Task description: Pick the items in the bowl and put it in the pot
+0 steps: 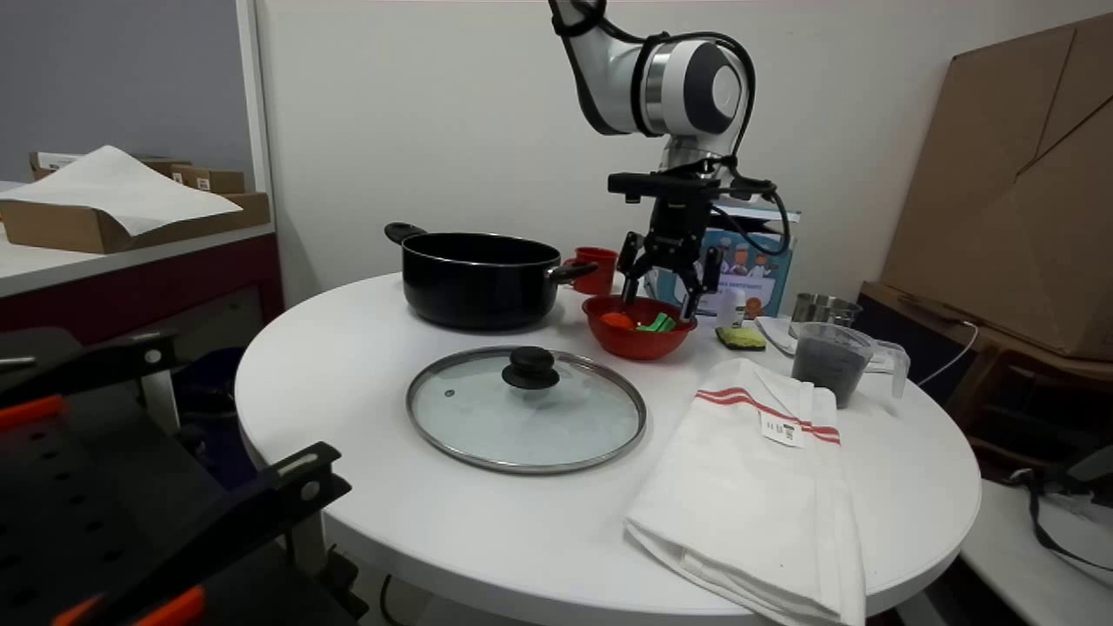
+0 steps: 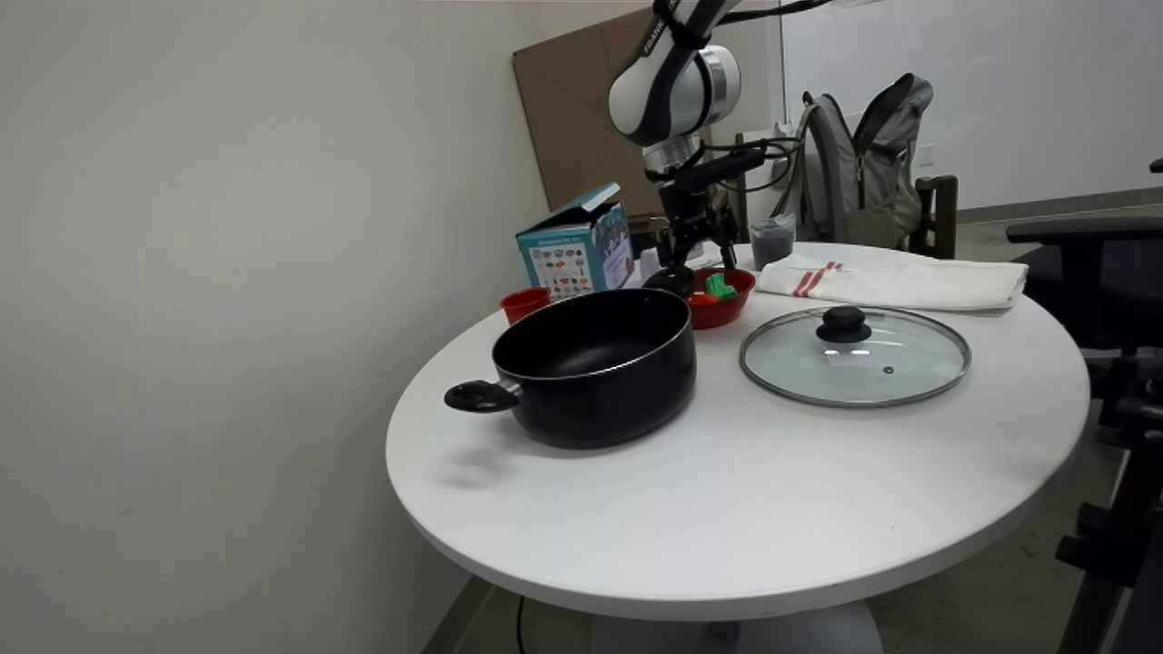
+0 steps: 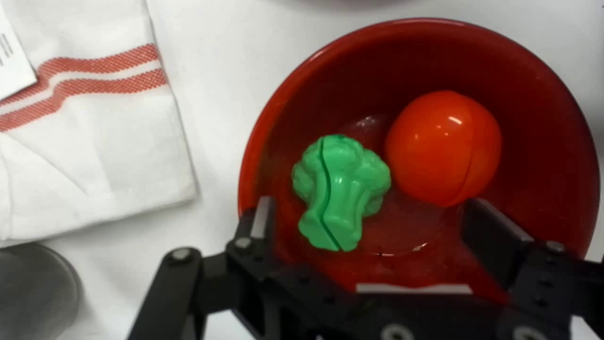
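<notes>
Broccoli lies in bowl, long axis nearly vertical in wrist view, stem toward bottom edge | jaws spread apart at bowl | tomato just beside crown; pot, lid, towel near bowl on desk | crown knobbly, glossy, seam lengthwise; tomato smooth, round; lid glass; towel striped fabric

Glossy plastic bowl, matt cloth towel

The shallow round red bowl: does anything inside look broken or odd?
Yes: in the bowl, a dark wavy split runs down the bright green broccoli-shaped piece, and a thin seam crosses the glossy round orange-red piece. Both look whole, so this is likely design, not damage.
</notes>
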### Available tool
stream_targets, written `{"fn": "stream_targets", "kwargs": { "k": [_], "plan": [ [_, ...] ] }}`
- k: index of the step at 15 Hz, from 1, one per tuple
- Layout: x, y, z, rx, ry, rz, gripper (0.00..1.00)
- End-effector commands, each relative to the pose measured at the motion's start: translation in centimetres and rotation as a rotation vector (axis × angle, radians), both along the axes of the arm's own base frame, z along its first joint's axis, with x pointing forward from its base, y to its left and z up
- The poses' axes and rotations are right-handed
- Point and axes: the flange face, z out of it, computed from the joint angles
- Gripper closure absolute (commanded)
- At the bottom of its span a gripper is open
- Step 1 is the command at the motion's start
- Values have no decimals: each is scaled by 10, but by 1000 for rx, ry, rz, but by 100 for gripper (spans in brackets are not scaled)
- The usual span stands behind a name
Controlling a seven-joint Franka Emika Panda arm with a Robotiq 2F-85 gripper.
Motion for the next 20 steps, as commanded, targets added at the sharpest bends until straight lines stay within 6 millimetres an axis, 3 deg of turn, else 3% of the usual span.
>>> {"fn": "stream_targets", "kwargs": {
  "k": [1, 3, 10, 15, 20],
  "plan": [
    [-4, -1, -5, 21, 34, -5, 27],
    [-5, -3, -8, 18, 43, -9, 37],
    [-6, -10, -9, 2, 40, -17, 90],
    [-4, -5, 2, -6, 25, -6, 89],
    [-1, 20, 33, -13, -10, 43, 89]
  ]
}}
